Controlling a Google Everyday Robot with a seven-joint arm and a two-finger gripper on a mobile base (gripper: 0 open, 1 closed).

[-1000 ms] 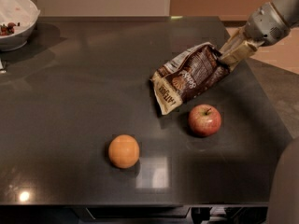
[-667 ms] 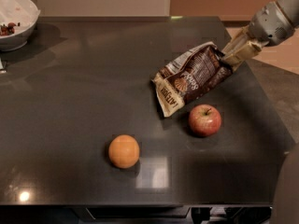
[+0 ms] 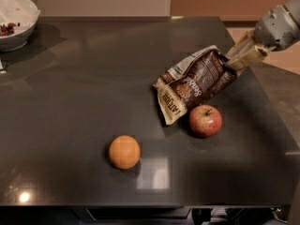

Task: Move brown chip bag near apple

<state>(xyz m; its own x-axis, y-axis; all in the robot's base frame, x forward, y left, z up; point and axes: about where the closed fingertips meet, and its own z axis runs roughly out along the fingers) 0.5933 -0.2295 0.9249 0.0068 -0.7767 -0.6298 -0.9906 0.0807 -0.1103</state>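
Observation:
The brown chip bag [image 3: 196,81] lies on the dark table [image 3: 84,93], its lower left end with the cream label towards the front. The red apple [image 3: 205,120] stands just in front of the bag, almost touching it. My gripper [image 3: 236,60] comes in from the upper right and sits at the bag's upper right end. Its cream fingers [image 3: 247,55] look open, and the bag's end lies at their tips.
An orange [image 3: 124,152] sits front and centre, left of the apple. A white bowl [image 3: 14,25] with some food stands at the back left corner. The table's right edge runs close behind the gripper.
The gripper has moved a little to the right and slightly to the front. The bag has settled a little forward towards the apple; the apple and orange have stayed where they were.

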